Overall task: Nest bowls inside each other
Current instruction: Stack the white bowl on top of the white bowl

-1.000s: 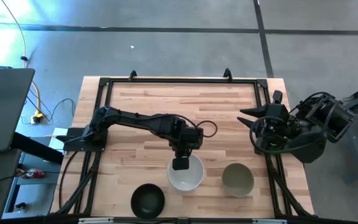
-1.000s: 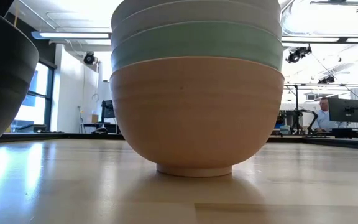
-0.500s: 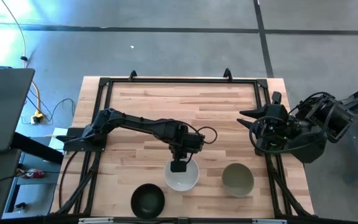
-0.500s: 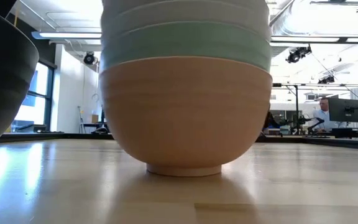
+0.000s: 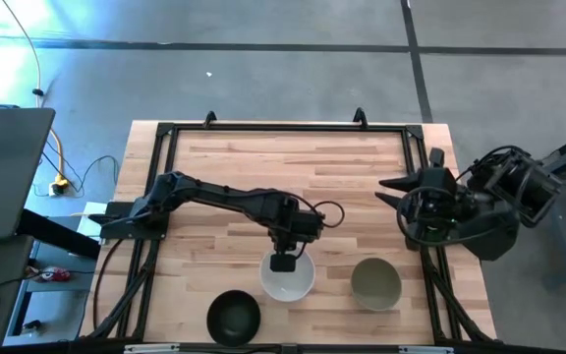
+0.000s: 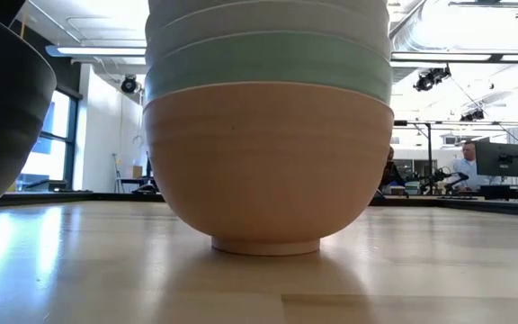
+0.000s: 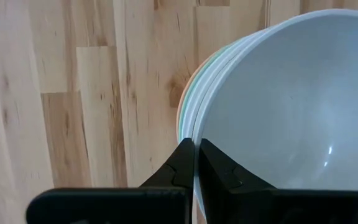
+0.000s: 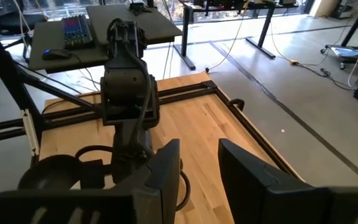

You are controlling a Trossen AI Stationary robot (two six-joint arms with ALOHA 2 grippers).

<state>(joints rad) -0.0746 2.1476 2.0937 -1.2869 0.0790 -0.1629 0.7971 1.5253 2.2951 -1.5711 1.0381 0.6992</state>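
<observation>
No brand, label or writing can be read on any bowl or on the table (image 5: pixel 224 167).

My left gripper (image 7: pixel 196 163) is pinched shut on the rim of the top white bowl (image 5: pixel 288 278), one finger inside the wall and one outside, at the side of the rim facing the far edge of the table. That bowl sits mouth up at the top of a nested stack (image 6: pixel 268 126) near the middle of the front part of the table. Seen from table height, the stack stands upright on the wood: a peach-orange bowl (image 6: pixel 268 166) at the bottom on its foot ring, a mint green bowl (image 6: pixel 268 65) inside it, and white rims above that. From my left wrist I can see thin edges of orange, green and white just outside the top bowl's rim (image 7: pixel 188 112). The top bowl's hollow holds nothing.

An olive-grey bowl (image 5: pixel 375 283) stands by itself to the right of the stack, mouth up and holding nothing, clear of it. A black bowl (image 5: pixel 234 317) stands at the front edge, left of the stack and apart from it, also mouth up with nothing in it.

My right gripper (image 8: pixel 199 163) waits high over the table's right side, its fingers parted with nothing between them.
</observation>
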